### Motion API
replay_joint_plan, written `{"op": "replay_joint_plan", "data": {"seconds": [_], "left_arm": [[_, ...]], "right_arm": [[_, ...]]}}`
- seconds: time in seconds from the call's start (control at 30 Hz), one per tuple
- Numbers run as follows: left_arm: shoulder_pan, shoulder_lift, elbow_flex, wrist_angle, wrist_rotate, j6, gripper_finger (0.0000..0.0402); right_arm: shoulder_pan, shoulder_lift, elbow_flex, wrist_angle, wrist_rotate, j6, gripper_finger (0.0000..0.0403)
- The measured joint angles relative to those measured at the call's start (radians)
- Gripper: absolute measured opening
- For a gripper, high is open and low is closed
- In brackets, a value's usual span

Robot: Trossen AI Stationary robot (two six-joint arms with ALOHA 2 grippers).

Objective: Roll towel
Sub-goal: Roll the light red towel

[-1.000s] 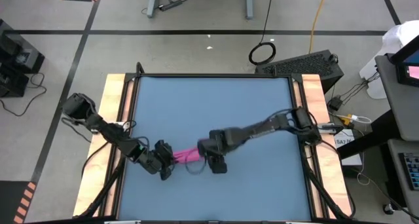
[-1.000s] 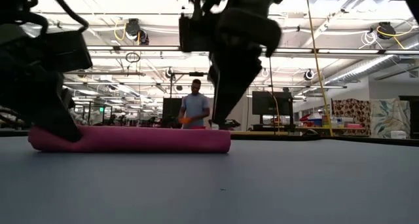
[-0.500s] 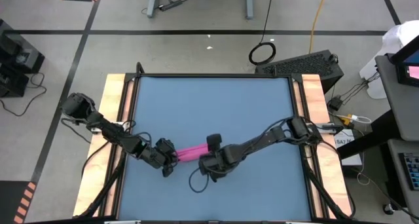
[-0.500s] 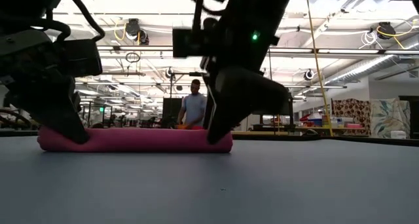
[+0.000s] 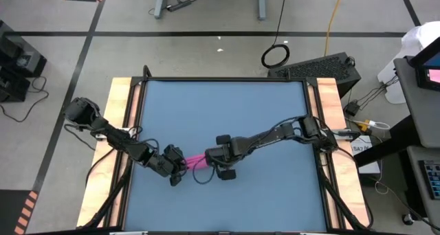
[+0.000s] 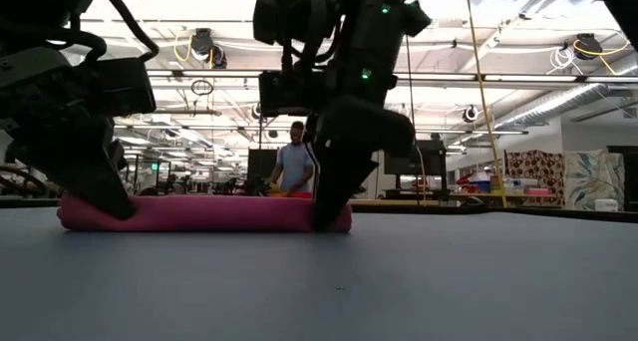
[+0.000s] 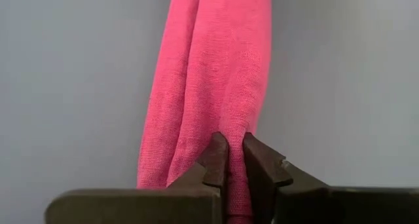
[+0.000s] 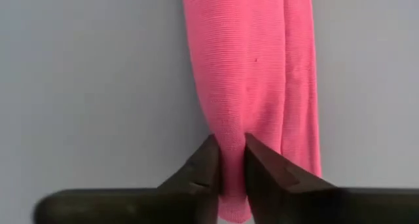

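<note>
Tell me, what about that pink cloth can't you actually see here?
- High view: most of the towel is covered by the left gripper and right gripper; only a short strip shows.
- Low view: spots just inside both ends sit behind the dark grippers.
- Wrist views: the far end is cut off by the edge.
- No tag visible anywhere.

Blue tabletop has wood side rails. Behind it on the floor: a coiled black cable and a yellow cord running away. A black case sits at the back right corner. At the far right, a desk with a monitor. In the low view, a person stands in the room beyond, under ceiling lights.
</note>
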Motion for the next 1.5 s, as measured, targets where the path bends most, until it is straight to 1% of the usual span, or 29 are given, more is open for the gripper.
{"op": "replay_joint_plan", "data": {"seconds": [0.1,0.17,0.27,0.33,0.47,0.6,0.67,0.73,0.8,0.9,1.0,1.1,1.17,1.27,1.5], "left_arm": [[-0.006,0.0,0.0,0.002,-0.001,0.023,0.0041],[-0.012,-0.002,0.0,0.002,-0.005,0.045,0.0056],[-0.024,-0.02,-0.001,-0.005,-0.012,0.076,0.0089],[-0.031,-0.038,-0.001,-0.01,-0.028,0.098,0.0113],[-0.057,-0.086,-0.001,-0.006,-0.107,0.158,0.0154],[-0.108,-0.129,-0.001,0.033,-0.255,0.285,0.0177],[-0.134,-0.132,-0.001,0.101,-0.3,0.362,0.0182],[-0.155,-0.122,-0.001,0.165,-0.3,0.427,0.0187],[-0.167,-0.097,-0.001,0.187,-0.304,0.463,0.0193],[-0.18,-0.044,-0.001,0.175,-0.333,0.469,0.0204],[-0.189,0.014,-0.001,0.166,-0.354,0.468,0.0211],[-0.196,0.061,-0.001,0.167,-0.432,0.464,0.0212],[-0.199,0.081,-0.001,0.167,-0.46,0.463,0.0212],[-0.199,0.103,-0.001,0.165,-0.458,0.463,0.0212],[-0.199,0.141,-0.001,0.169,-0.41,0.44,0.0212]], "right_arm": [[-0.035,-0.002,0.001,0.0,-0.113,-0.002,0.0029],[-0.06,-0.002,0.001,0.0,-0.184,-0.002,0.0016],[-0.097,-0.002,0.001,-0.001,-0.276,-0.002,0.001],[-0.125,-0.002,0.001,-0.003,-0.359,-0.001,0.0012],[-0.176,0.003,-0.002,-0.013,-0.532,0.03,0.0018],[-0.222,0.005,-0.003,-0.028,-0.645,0.055,0.0019],[-0.24,0.005,-0.003,-0.034,-0.675,0.058,0.0019],[-0.254,0.005,-0.003,-0.039,-0.694,0.058,0.002],[-0.264,0.005,-0.003,-0.038,-0.71,0.059,0.002],[-0.27,0.005,-0.003,-0.038,-0.741,0.059,0.002],[-0.27,0.005,-0.003,-0.036,-0.746,0.059,0.002],[-0.27,0.005,-0.003,-0.036,-0.751,0.059,0.002],[-0.27,0.005,-0.003,-0.036,-0.76,0.059,0.002],[-0.268,0.005,-0.003,-0.035,-0.76,0.059,0.002],[-0.268,0.005,-0.003,-0.035,-0.761,0.059,0.002]]}}
